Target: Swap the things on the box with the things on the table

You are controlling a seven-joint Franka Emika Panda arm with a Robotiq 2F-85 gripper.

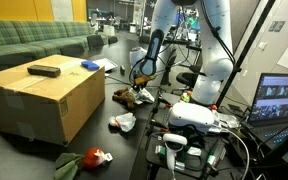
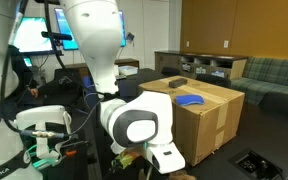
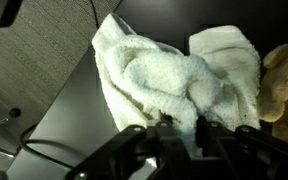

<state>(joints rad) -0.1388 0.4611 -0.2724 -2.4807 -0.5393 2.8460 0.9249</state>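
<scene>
A cardboard box point(image 1: 39, 95) carries a black flat object point(image 1: 43, 70) and a blue object point(image 1: 89, 64); the box point(image 2: 209, 120), the blue object point(image 2: 189, 99) and the black object point(image 2: 176, 82) show in both exterior views. My gripper point(image 1: 140, 88) is low over the dark table beside the box, at a pile of white and tan soft things point(image 1: 134, 97). In the wrist view its fingers point(image 3: 184, 128) are opening around a fold of fluffy white cloth point(image 3: 159, 75), with a tan soft thing point(image 3: 284, 80) next to it.
A crumpled white item point(image 1: 124, 122) and a red and green soft toy point(image 1: 89, 158) lie on the table in front of the box. Cables and white devices point(image 1: 194, 118) stand beside the arm's base, along with a laptop point(image 1: 279, 100). Sofas point(image 1: 34, 40) stand behind.
</scene>
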